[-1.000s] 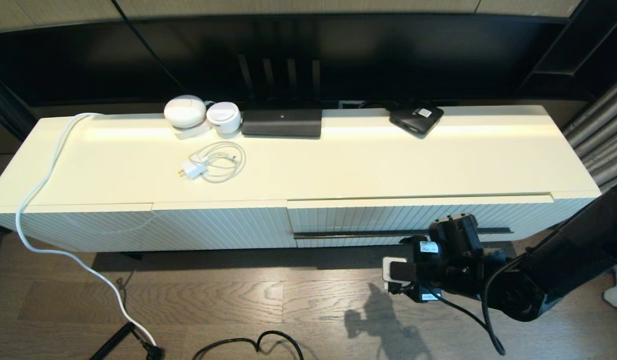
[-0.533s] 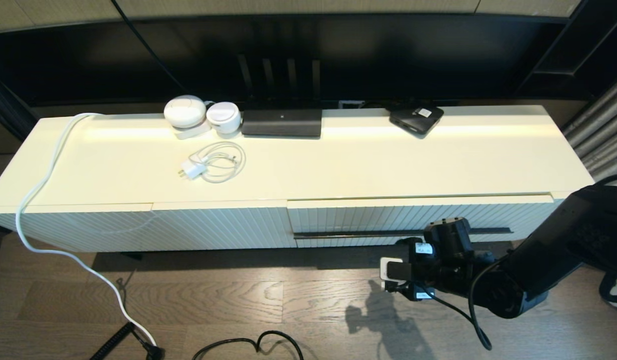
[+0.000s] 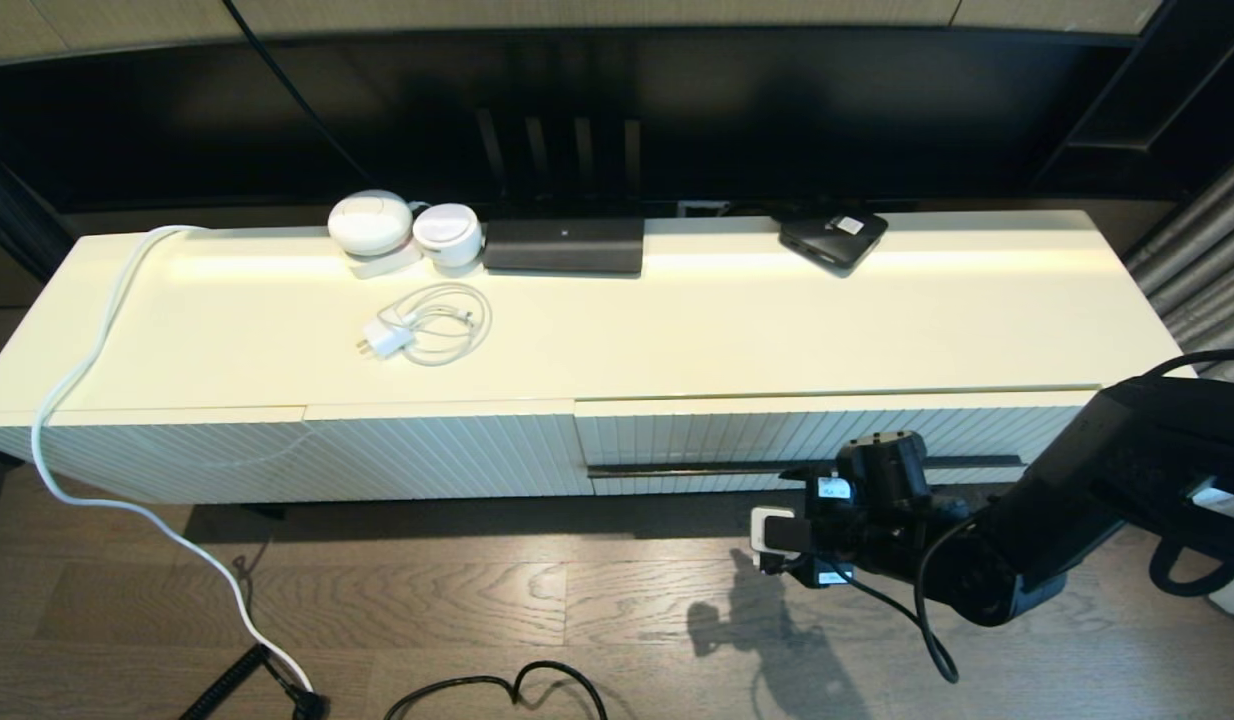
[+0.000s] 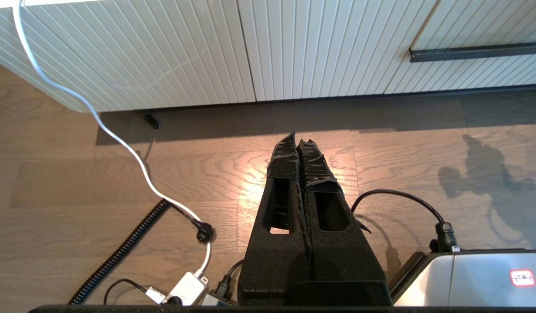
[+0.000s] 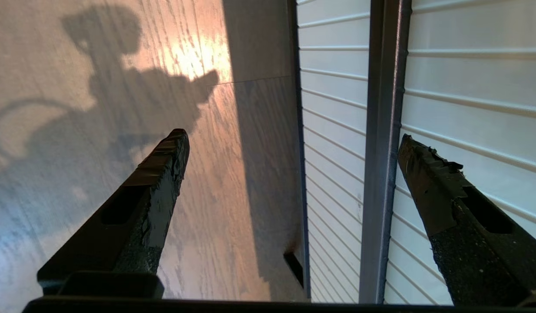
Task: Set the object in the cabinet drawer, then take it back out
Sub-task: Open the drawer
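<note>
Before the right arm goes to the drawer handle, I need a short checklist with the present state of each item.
1. Right gripper open: ok, the fingers stand wide apart.
2. Black bar handle lies between the fingers: ok in the right wrist view; contact: cannot tell.
3. Cabinet drawer closed, ready to pull: ok, its front is flush with the fluted panel.
4. Umbrella located: not ok, it shows in no view.
5. Left gripper out of the way: ok, shut and pointing at the floor.
6. Cabinet top over the drawer free: not ok, a black box lies at the back; the charger cable lies further left.
</note>
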{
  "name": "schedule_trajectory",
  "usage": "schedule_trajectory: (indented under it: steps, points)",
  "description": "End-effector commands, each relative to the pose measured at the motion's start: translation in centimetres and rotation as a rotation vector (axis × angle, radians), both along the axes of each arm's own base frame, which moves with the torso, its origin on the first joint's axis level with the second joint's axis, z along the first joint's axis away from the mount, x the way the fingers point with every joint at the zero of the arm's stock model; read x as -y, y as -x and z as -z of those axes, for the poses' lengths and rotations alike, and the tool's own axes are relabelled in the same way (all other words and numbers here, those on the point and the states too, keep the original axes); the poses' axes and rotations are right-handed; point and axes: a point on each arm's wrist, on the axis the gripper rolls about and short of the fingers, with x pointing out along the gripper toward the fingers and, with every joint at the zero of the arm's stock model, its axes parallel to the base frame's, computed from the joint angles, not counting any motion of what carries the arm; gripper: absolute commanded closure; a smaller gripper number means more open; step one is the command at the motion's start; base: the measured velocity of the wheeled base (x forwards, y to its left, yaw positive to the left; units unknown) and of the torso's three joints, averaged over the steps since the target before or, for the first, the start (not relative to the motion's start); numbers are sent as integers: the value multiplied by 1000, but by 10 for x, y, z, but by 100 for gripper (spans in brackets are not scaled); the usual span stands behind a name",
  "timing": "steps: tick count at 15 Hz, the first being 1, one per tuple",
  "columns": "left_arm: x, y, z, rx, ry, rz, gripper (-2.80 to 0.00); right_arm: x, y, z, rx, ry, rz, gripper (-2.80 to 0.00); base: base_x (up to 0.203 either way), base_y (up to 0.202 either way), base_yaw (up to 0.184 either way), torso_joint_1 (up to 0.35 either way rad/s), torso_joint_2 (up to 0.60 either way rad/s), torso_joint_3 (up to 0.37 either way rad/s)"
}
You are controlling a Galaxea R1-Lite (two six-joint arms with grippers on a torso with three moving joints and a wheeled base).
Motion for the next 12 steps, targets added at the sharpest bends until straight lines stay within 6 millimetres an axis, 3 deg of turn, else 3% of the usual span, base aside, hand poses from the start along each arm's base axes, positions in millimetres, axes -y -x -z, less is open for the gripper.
schedule_trajectory:
  steps: [1, 12]
  points:
    - [0, 0, 0, 1, 0, -1, 0, 1, -5, 6, 4, 5, 1, -280, 0, 0, 0, 0, 0, 0]
    - [0, 0, 0, 1, 0, -1, 0, 4, -26, 21, 41, 8, 9, -280, 0, 0, 0, 0, 0, 0]
